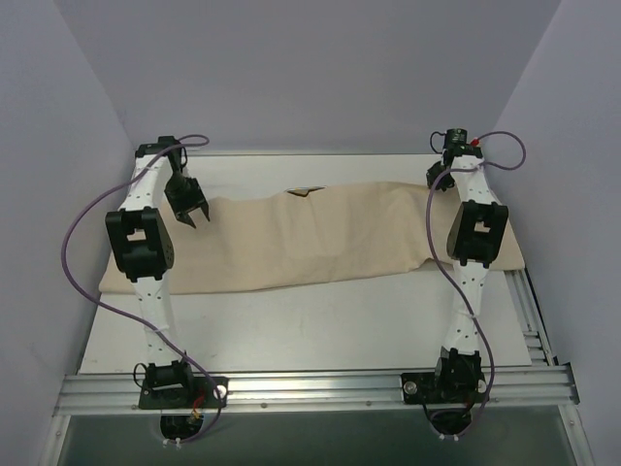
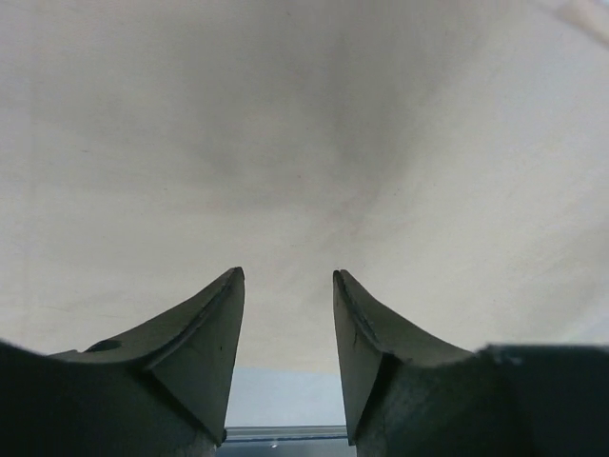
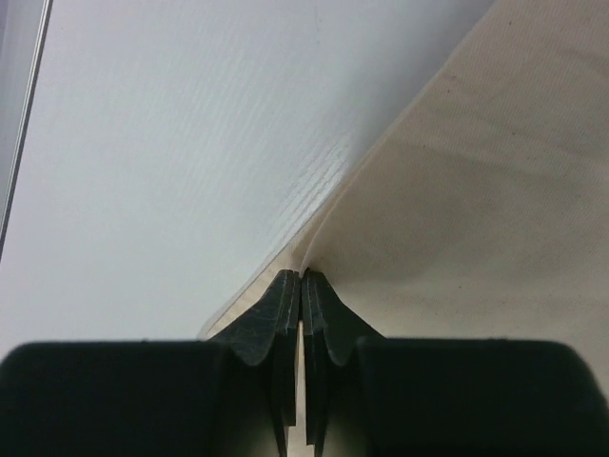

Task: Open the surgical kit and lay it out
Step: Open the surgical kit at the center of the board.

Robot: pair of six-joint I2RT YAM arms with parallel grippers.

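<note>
R tool (image 3: 301, 278) clamped on edge of large beige cloth wrap (image 1: 320, 238); L tool (image 2: 287, 276) jaws parted, empty. Risk: thin edge slips out if pulled fast.

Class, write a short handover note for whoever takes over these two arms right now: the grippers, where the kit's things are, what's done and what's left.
Left gripper: open and empty, over the left end of the cloth.
Right gripper: shut on the cloth's edge at its right end.
The cloth lies as a long band across the table. No tray or instruments show. A small dark thing peeks out at its far edge, but I can't tell what it is.
Done: cloth partly spread.
Left: finish opening it and lay out the contents.
</note>
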